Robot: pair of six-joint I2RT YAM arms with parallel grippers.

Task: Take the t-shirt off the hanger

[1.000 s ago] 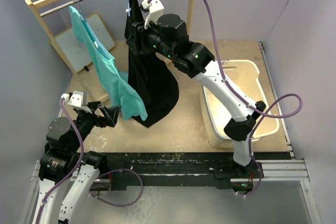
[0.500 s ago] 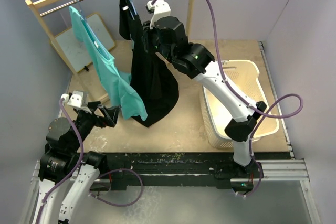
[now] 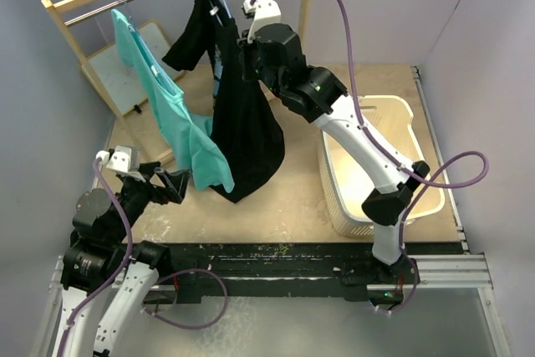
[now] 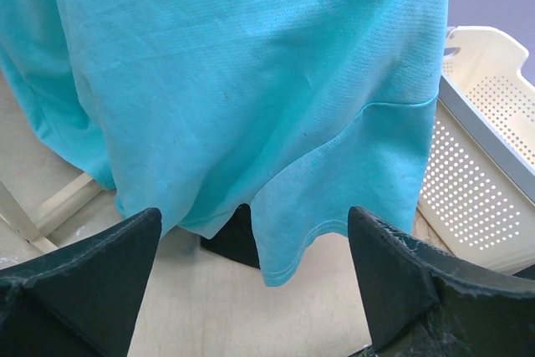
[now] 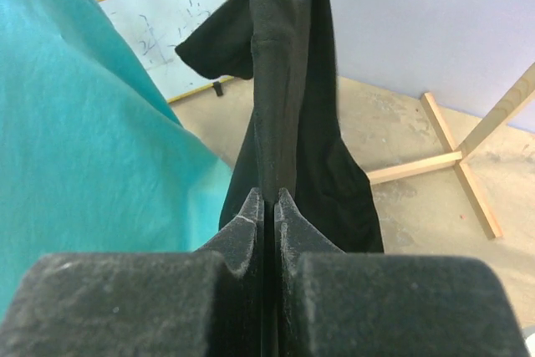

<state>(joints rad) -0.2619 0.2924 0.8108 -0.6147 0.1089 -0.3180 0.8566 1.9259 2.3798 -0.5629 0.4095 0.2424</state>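
Black t-shirt (image 3: pixel 242 114) on hanger (image 3: pixel 221 4), 12 o'clock of table (image 3: pixel 301 198); soft, light, limp. Right gripper (image 5: pixel 269 200) fingers clamped on fold below hanger, judged good hold. Left gripper (image 4: pixel 255 232) fingers apart, empty, 8 o'clock.

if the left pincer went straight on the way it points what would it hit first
Probably the teal t-shirt, its lower part hanging right ahead of the open left pincer; depth is unclear.

Wood table (image 3: pixel 301 198): white basket (image 3: pixel 386 103) R side, whiteboard (image 3: pixel 113 81) far L.
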